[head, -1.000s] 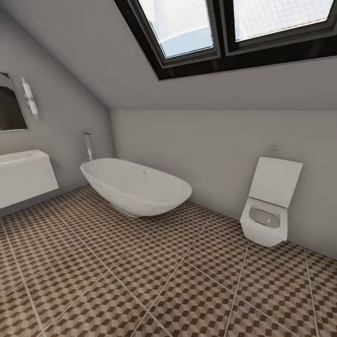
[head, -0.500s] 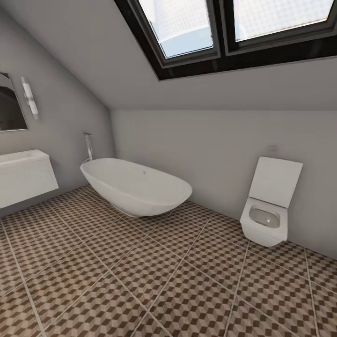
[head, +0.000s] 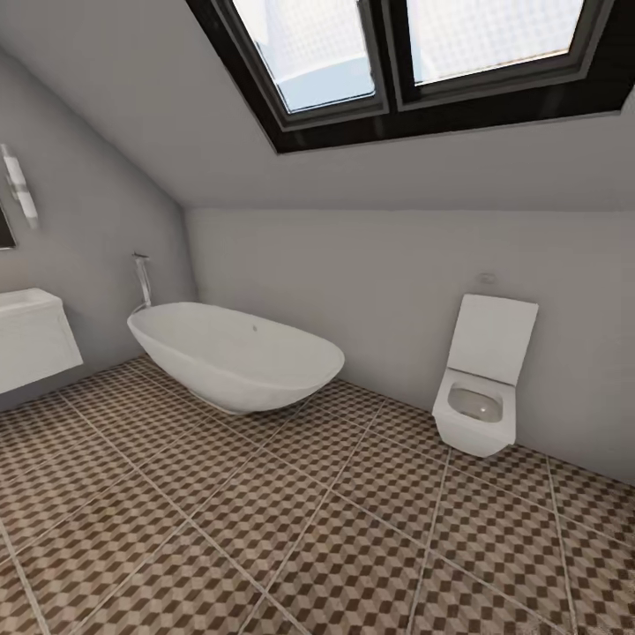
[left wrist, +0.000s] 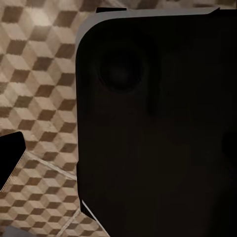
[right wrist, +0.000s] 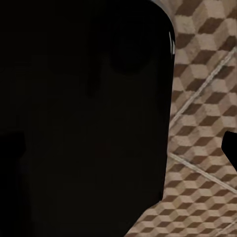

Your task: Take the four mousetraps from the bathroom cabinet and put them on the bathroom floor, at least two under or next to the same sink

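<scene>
bathroom floor (head: 265,529) (cube tiles) | bathroom sink (head: 31,339) at left; tools' state: cannot tell

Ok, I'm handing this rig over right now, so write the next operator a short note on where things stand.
Grippers: neither can be judged open or shut; both wrist views are mostly blocked by a dark body over the floor.
Things: sink at the head view's far left, then tub and toilet.
Done: no traps lie on the visible floor.
Left: find the cabinet, fetch four traps, put two by the sink.
</scene>
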You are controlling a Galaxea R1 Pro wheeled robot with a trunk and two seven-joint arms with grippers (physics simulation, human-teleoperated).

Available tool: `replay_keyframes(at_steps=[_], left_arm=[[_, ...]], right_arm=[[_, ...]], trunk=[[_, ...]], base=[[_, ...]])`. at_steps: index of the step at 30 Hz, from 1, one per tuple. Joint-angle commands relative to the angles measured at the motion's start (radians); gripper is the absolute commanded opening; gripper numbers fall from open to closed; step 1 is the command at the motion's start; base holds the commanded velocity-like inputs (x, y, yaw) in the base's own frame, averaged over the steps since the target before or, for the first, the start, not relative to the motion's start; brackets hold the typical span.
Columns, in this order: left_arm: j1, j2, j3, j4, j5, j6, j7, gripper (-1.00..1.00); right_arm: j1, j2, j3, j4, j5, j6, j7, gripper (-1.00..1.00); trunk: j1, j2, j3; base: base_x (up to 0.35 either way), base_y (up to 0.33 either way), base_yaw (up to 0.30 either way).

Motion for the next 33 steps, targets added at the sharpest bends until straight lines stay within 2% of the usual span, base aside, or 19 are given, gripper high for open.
replay_keyframes(at_steps=[1,33], left_arm=[[0.0,0.0,0.001,0.0,0.002,-0.002,0.0,1.0],[0.0,-0.001,-0.005,-0.027,-0.008,-0.001,0.0,1.0]], right_arm=[[0.0,0.0,0.0,0.0,-0.001,-0.002,-0.001,1.0],[0.0,0.0,-0.004,0.002,-0.014,-0.004,-0.002,1.0]], trunk=[[0.0,0.0,0.0],[0.0,0.0,0.018]], base=[[0.0,0.0,-0.251],[0.0,0.0,-0.275]])
